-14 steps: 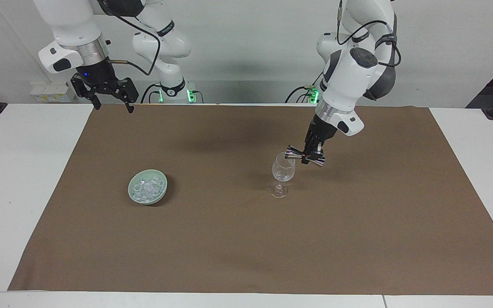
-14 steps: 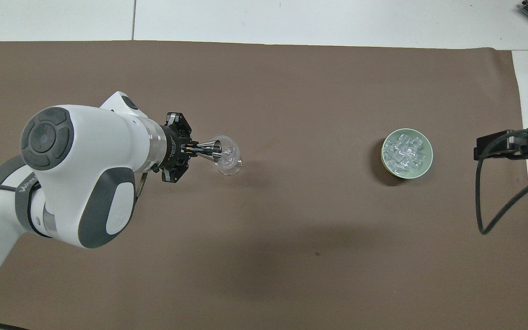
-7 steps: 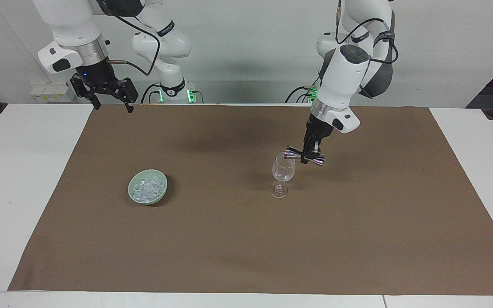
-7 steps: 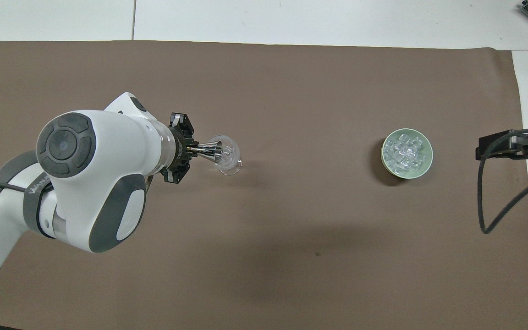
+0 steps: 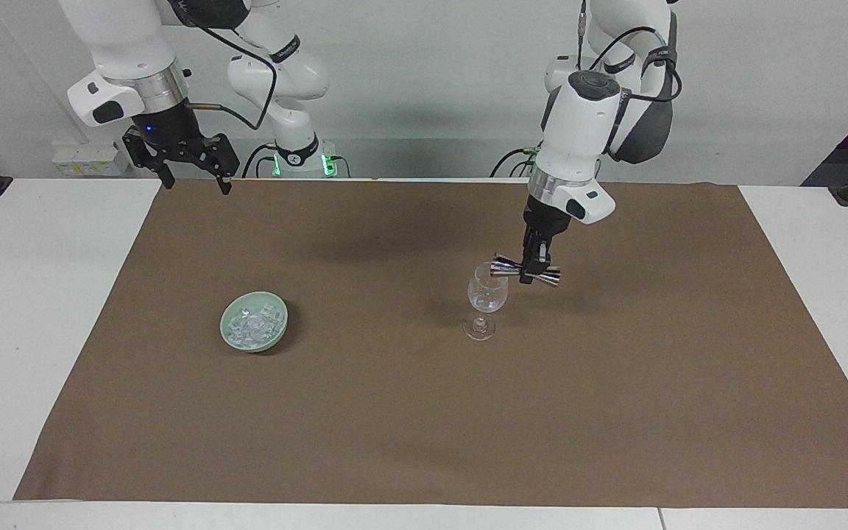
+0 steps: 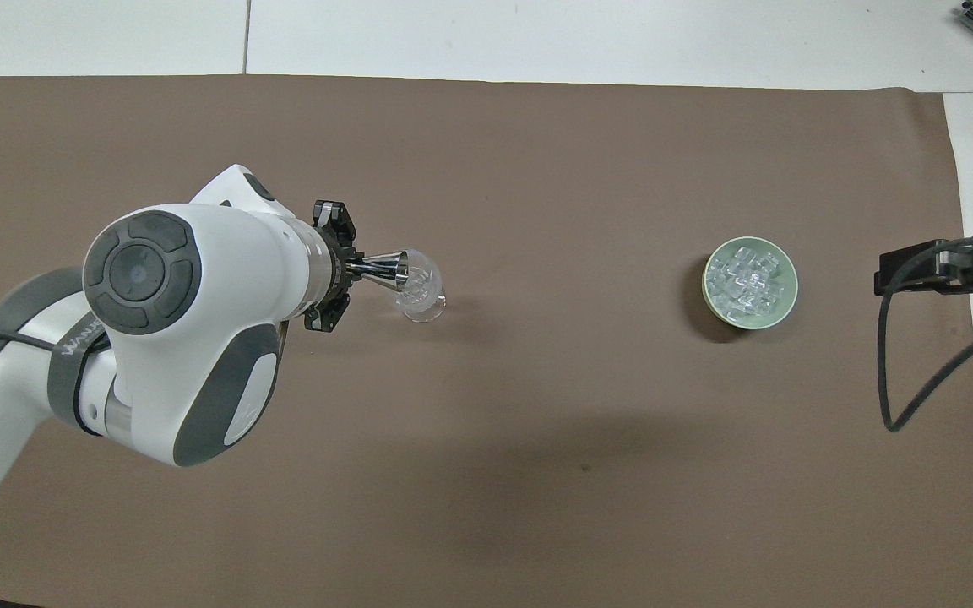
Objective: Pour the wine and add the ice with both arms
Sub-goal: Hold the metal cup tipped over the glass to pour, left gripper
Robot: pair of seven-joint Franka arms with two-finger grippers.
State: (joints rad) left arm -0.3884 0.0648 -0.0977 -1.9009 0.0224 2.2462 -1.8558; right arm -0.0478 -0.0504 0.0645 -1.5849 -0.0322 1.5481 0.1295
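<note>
1. Brown paper mat point(image 5: 424, 412) covers most of the white table point(image 5: 34, 331) in both views.
2. L gripper point(image 5: 534, 271), centre-right of the facing view, is clamped on the waist of a steel double-cone jigger point(image 5: 525, 270); the jigger lies roughly level, one mouth at the rim of the clear stemmed glass point(image 5: 486, 298).
3. Overhead view, left of centre: same jigger point(image 6: 385, 269) points from the L gripper point(image 6: 350, 270) onto the glass point(image 6: 421, 291), overlapping its rim. Whether metal touches glass I can't tell; prob. just over it.
4. Glass stands upright on the mat, mid-frame in the facing view.
5. Ice point(image 5: 253, 324), a heap of small clear cubes, sits in a pale green bowl point(image 5: 277, 335) at lower left-centre of the facing view, well apart from the glass, toward the R arm's end.
6. Overhead: ice point(image 6: 748, 279) and bowl point(image 6: 782, 311) at right-centre.
7. R gripper point(image 5: 190, 177) hangs at upper left of the facing view over the mat's corner, fingers spread wide, holding nothing; R arm waits.
</note>
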